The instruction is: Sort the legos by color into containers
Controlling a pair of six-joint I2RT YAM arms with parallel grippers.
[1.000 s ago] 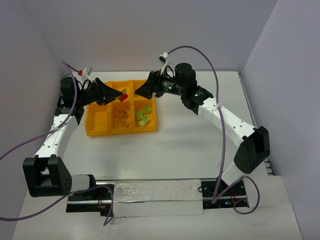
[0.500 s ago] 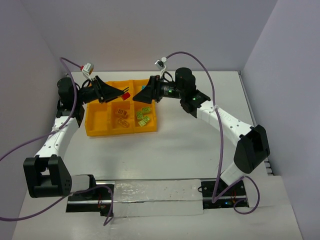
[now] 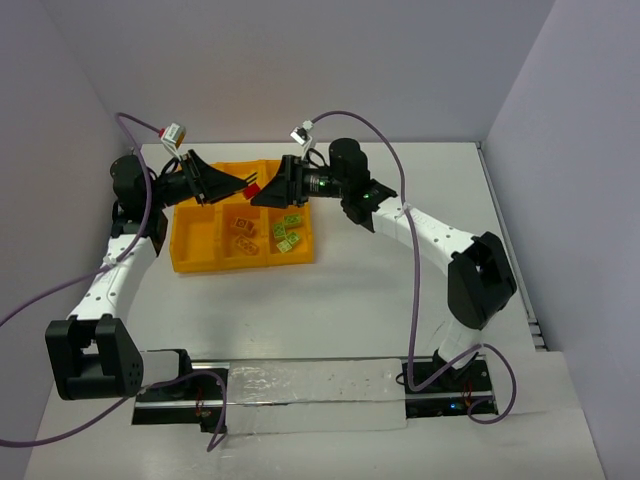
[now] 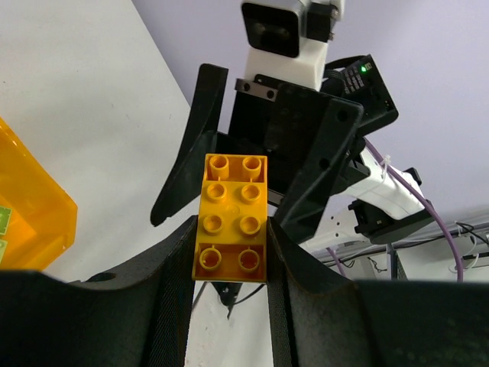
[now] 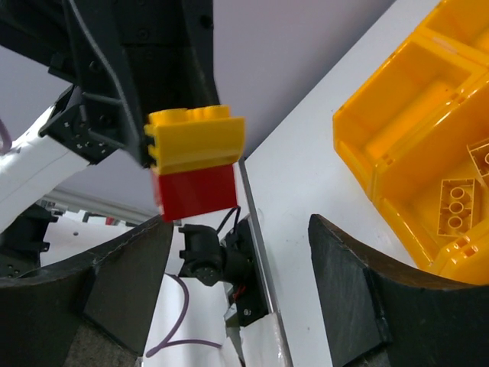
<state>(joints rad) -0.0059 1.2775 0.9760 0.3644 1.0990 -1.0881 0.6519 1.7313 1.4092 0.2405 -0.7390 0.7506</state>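
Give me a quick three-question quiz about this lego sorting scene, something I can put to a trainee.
1. True or false: the left gripper holds the stacked pair while the right gripper stands open.
2. Which colour is joined to the yellow brick in that pair? A blue, B red, C green.
3. What colour are the bricks in the near right compartment of the tray?
Key: 1 true. 2 B. 3 they are lime green legos.
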